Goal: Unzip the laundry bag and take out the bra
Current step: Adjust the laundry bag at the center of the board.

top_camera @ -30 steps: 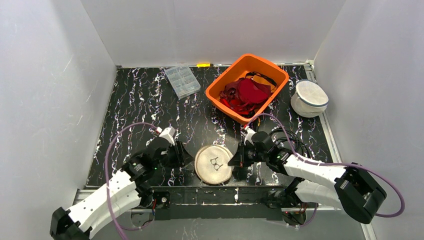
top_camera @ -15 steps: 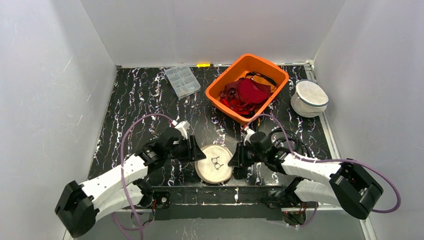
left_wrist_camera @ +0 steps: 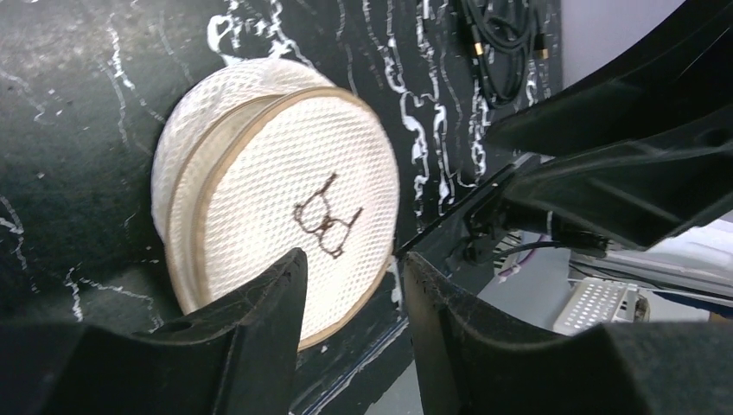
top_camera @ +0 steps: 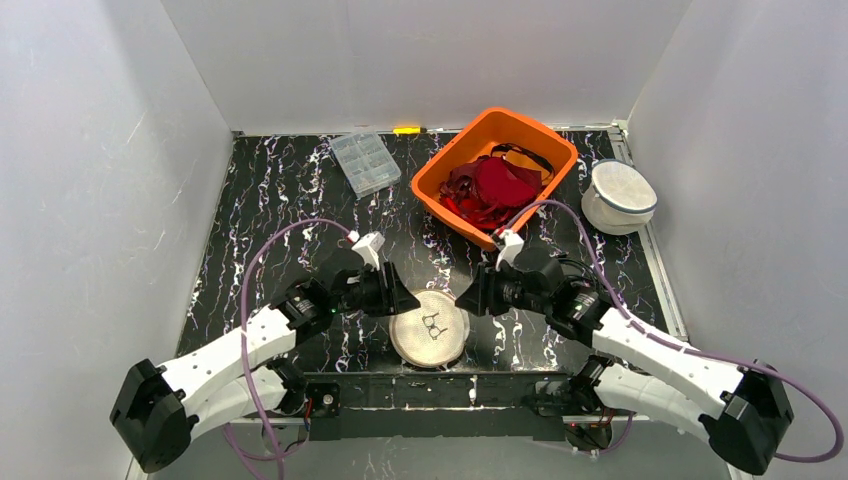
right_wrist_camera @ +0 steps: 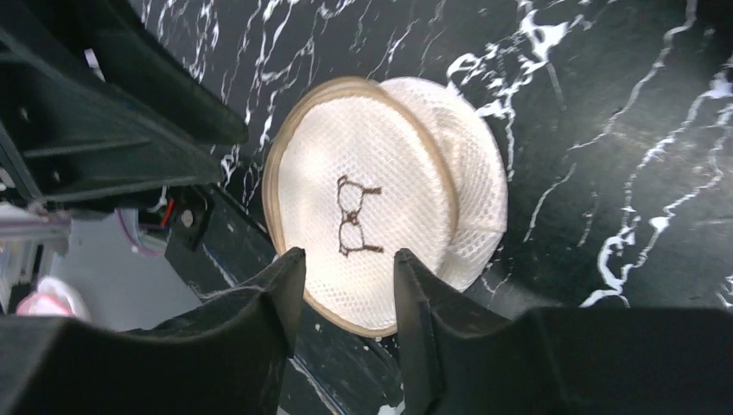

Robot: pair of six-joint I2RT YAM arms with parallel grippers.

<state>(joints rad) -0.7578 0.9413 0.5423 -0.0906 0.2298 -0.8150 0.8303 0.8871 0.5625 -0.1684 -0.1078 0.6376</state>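
The laundry bag (top_camera: 429, 328) is a round white mesh pouch with a tan rim and a dark bra symbol on its face. It lies flat near the table's front edge. The bra is hidden from view. My left gripper (top_camera: 402, 298) hovers just left of the bag and my right gripper (top_camera: 468, 299) just right of it, neither touching it. In the left wrist view the bag (left_wrist_camera: 285, 199) lies beyond my open left gripper (left_wrist_camera: 354, 259). The right wrist view shows the bag (right_wrist_camera: 372, 216) past my open right gripper (right_wrist_camera: 347, 255). Nothing is between either pair of fingers.
An orange basket (top_camera: 438, 172) with red garments stands at the back centre. A second round mesh bag (top_camera: 619, 196) sits at the back right. A clear plastic organiser box (top_camera: 365, 162) lies at the back left. Cables (top_camera: 575, 278) trail beside the right arm.
My right gripper has gone from shut to open and drawn up and back from the bag's right edge. My left gripper has moved right, up to the bag's left side.
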